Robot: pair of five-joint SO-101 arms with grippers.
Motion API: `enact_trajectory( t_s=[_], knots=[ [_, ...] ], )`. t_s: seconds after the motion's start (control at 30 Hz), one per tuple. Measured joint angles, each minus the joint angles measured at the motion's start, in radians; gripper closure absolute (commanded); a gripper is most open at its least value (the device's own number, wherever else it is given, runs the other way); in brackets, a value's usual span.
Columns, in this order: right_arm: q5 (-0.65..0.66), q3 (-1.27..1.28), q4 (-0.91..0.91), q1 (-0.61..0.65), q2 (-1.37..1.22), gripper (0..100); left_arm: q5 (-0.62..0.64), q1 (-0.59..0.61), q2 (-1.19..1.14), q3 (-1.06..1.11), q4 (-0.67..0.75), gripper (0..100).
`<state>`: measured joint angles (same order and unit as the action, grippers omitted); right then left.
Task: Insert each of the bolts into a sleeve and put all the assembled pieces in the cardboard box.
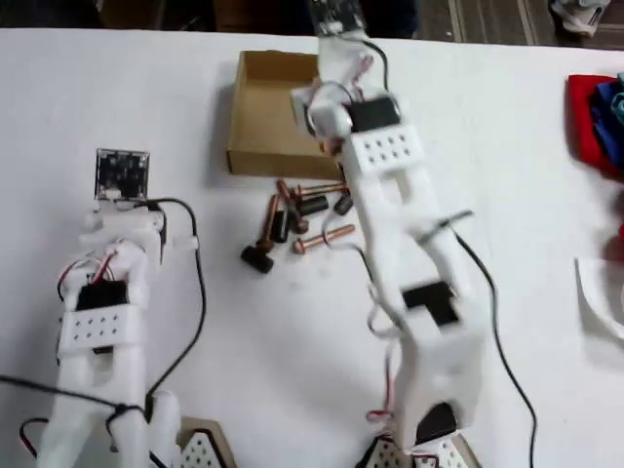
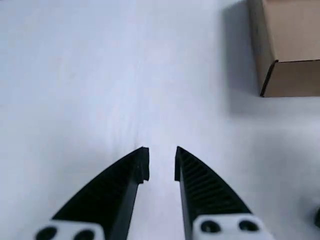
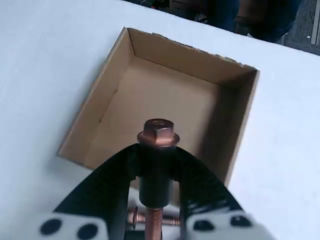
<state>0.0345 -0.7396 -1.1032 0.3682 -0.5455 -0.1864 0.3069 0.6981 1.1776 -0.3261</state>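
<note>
**Sleeved bolt held at the rim of the box**

The right gripper [image 3: 157, 151] is clamped on a black sleeve [image 3: 156, 186]. A copper bolt [image 3: 158, 133] runs through the sleeve, its flanged hex head standing proud at one end and its threaded shank showing at the other. In the high view the right arm crosses the 3 o'clock side of the box [image 1: 268, 161], and the wrist view shows the bolt head against the open top. The box is shallow brown card with upright walls, a slightly ragged far rim and a plain floor.

Just beside the box's 6 o'clock wall lies a pile of loose bolts [image 1: 324, 237] and loose sleeves [image 1: 256, 258]. Some cross and touch each other, and one sleeve sits a little apart toward 7 o'clock. The right arm runs along the pile's 3 o'clock side.

The left gripper [image 2: 161, 162] hangs over bare white table [image 1: 244, 370], its ribbed fingers [image 2: 200, 185] parted by a narrow gap with nothing between them. A corner of the box is in its view, well apart. A broad stretch of table lies between the arms from 6 to 9 o'clock of the pile. A red cloth [image 1: 590, 117] sits at the table's 3 o'clock edge.
</note>
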Motion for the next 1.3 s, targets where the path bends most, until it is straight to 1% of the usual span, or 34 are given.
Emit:
enact_trajectory(
  t_s=[0.1,0.17,0.23,0.37,0.47,0.6,0.77,1.13,1.3],
  knots=[
    [-0.04,-0.325,-0.075,-0.012,-0.224,97.8,0.0,0.0,-0.158,-0.025,0.025,89],
    [-0.071,-0.512,-0.1,-0.032,-0.351,97.8,0.0,0.003,-0.29,-0.104,0.02,89],
    [-0.094,-0.637,-0.104,-0.061,-0.446,97.8,0.005,0.003,-0.439,-0.219,-0.032,89],
    [-0.109,-0.698,-0.104,-0.124,-0.531,97.8,0.008,0.0,-0.717,-0.477,-0.224,90],
    [-0.109,-0.7,-0.104,-0.147,-0.559,97.8,0.037,0.002,-0.83,-0.618,-0.351,90],
    [-0.089,-0.7,-0.091,-0.143,-0.582,97.8,0.055,0.008,-0.862,-0.671,-0.393,90],
    [-0.078,-0.704,-0.041,-0.129,-0.618,97.8,0.055,0.008,-0.862,-0.674,-0.393,90],
    [-0.072,-0.706,-0.037,-0.11,-0.71,97.8,0.055,0.008,-0.862,-0.677,-0.393,90],
    [-0.072,-0.706,-0.002,-0.11,-0.72,97.8,0.055,0.008,-0.862,-0.677,-0.393,90]
  ],
)
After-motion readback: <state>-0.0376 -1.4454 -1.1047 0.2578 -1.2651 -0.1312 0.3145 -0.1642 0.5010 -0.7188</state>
